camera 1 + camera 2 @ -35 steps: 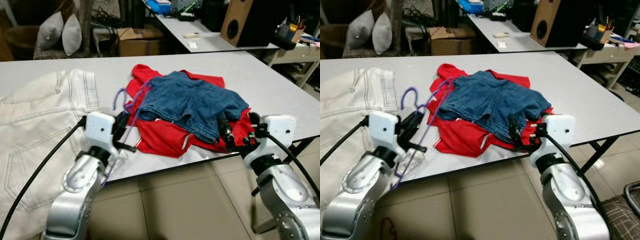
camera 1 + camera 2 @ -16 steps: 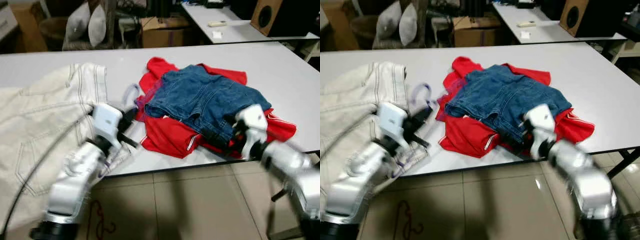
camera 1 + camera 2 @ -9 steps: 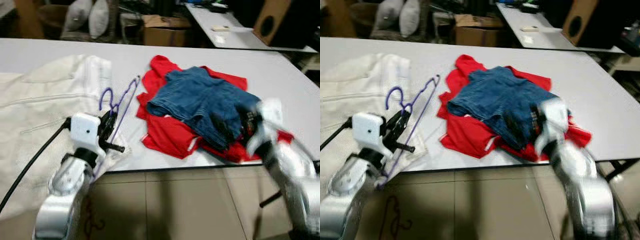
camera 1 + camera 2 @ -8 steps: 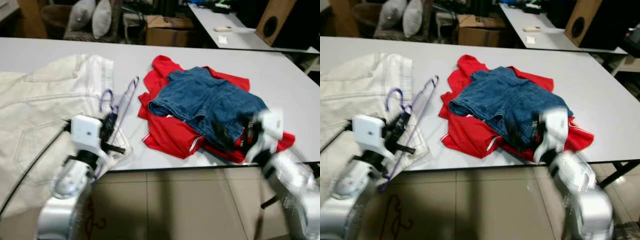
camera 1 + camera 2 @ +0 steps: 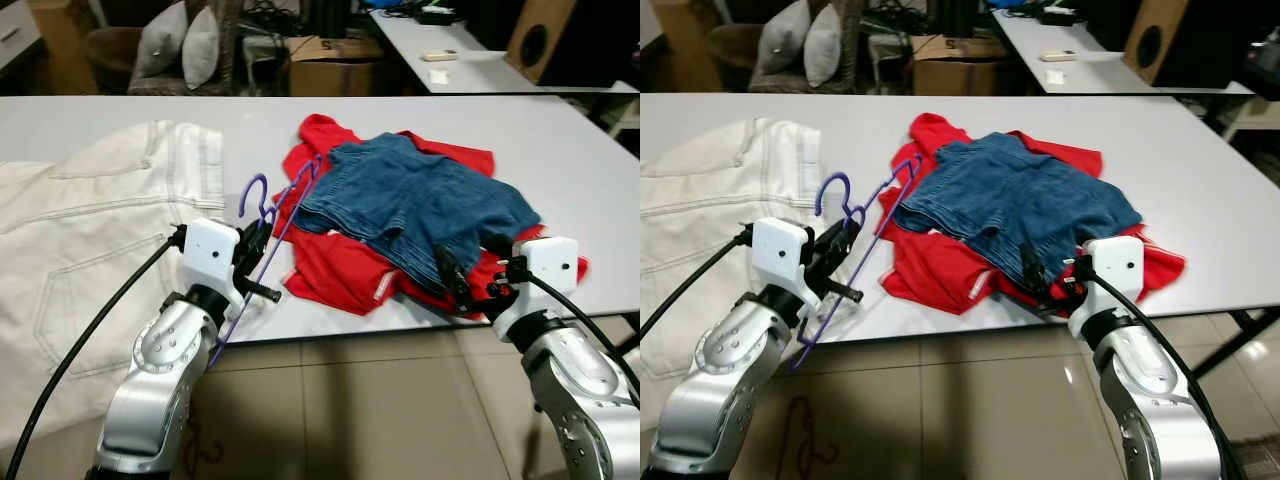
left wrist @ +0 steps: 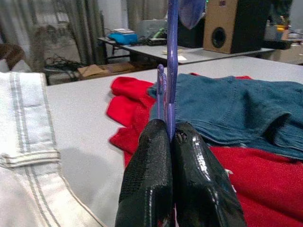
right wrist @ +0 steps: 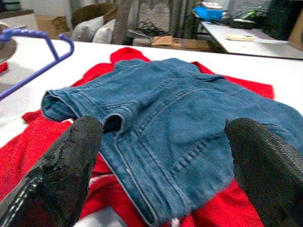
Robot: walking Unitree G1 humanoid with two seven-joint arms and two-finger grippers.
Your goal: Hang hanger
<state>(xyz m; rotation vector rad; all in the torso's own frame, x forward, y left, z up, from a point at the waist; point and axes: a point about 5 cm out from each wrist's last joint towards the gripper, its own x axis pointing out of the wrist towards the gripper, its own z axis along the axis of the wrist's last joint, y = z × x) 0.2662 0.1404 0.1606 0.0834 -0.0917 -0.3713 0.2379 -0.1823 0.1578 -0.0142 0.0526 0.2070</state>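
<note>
While the purple hanger [image 5: 855, 250] slants over the near edge of the worktop [image 5: 560, 150], its hook raised above the white surface and its lower end dipping below the edge, the left pincer [image 6: 169, 142] holds it, the two black fingers [image 6: 147, 175] pressed together on the thin purple bar. In the left wrist view the bar rises straight up from between the fingers. The hanger's upper end reaches to the edge of the red garment [image 5: 340, 265], which lies spread on the worktop just beside the left pincer. Blue jeans [image 5: 420, 205] are heaped on top of the red garment, covering most of its middle. The right pincer [image 5: 1038, 280] sits at the near edge of the worktop against the front of the clothes pile, its fingers [image 7: 71, 161] spread wide apart, with the jeans between and beyond them in the right wrist view. White trousers [image 5: 90, 230] lie flat on the robot's left side of the worktop and hang over its edge, close beside the left arm. Beyond the worktop stand two grey cushions [image 5: 185, 45], a cardboard box [image 5: 325, 65] and a wooden speaker [image 5: 540, 35] on another table.
</note>
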